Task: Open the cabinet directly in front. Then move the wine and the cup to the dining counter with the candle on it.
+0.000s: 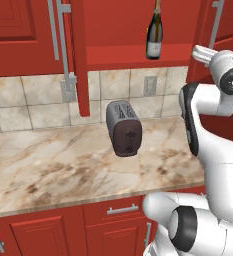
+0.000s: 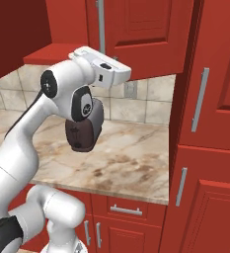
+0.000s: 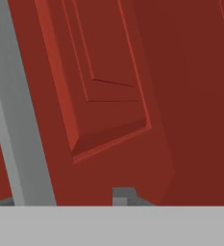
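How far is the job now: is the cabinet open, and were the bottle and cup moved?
Done: the left cabinet door stands swung out. In hand: the gripper faces the right door, holding nothing. Left: the wine bottle stands on the shelf; the cup is unseen.

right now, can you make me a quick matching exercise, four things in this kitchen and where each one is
Things:
1. wine
2. toaster
3. wall outlet
4. drawer handle

Places:
A. on the marbled worktop
B. below the worktop edge
C. on the cabinet's red inner shelf
D. on the beige tiles behind the toaster

Pairs: 1-C, 2-A, 3-D, 4-B
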